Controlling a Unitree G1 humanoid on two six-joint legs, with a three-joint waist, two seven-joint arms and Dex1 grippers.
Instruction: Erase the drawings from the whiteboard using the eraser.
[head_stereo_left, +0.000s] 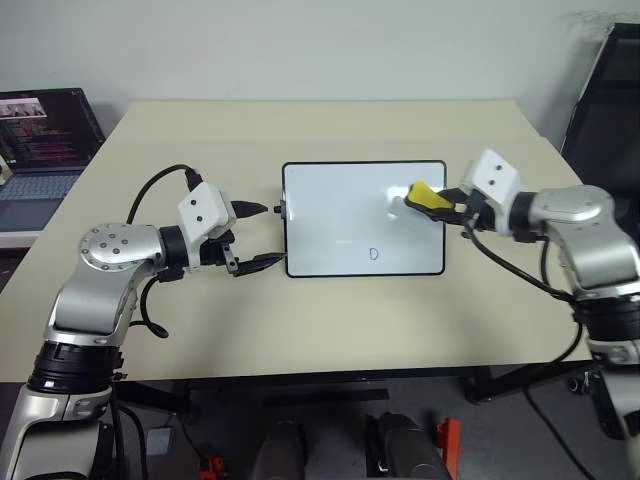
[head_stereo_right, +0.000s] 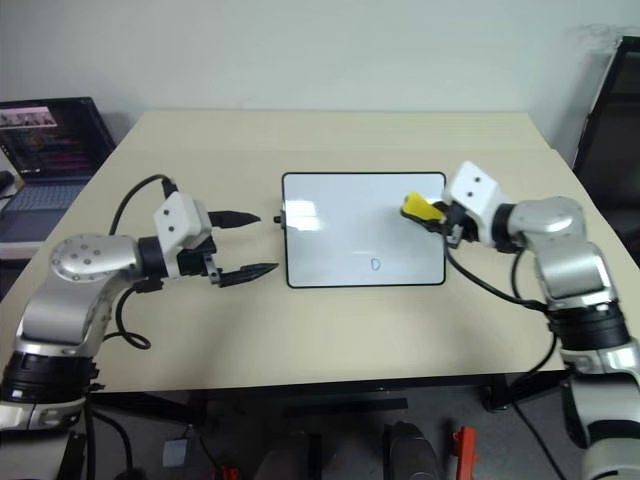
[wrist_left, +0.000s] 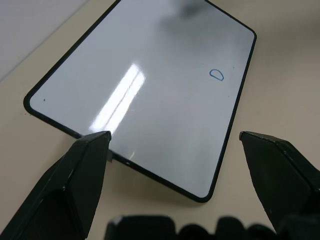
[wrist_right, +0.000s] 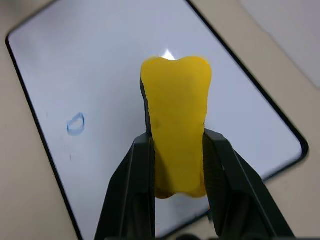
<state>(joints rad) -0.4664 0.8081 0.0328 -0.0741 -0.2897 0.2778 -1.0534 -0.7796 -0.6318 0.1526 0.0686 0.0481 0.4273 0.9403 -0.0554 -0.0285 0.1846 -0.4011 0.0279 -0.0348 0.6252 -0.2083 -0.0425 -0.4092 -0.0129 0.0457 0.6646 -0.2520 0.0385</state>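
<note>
The whiteboard (head_stereo_left: 340, 215) lies flat in the middle of the beige table, black-framed and glossy. One drawing shows on it, a small blue letter D (head_stereo_left: 374, 254) near its front edge, also seen as the D (wrist_right: 76, 123). My right gripper (head_stereo_left: 452, 205) is shut on the yellow eraser (head_stereo_left: 428, 196), which hangs over the board's right part; the eraser (wrist_right: 177, 145) is squeezed between both fingers. My left gripper (head_stereo_left: 255, 236) stands open at the board's left edge, the small black knob (head_stereo_left: 279, 210) just beyond its upper fingertip, nothing between its fingers.
A laptop (head_stereo_left: 40, 150) with a lit screen sits off the table's left side. A dark monitor screen stands at the right rear. The table (head_stereo_left: 330, 320) has bare room in front of and behind the board.
</note>
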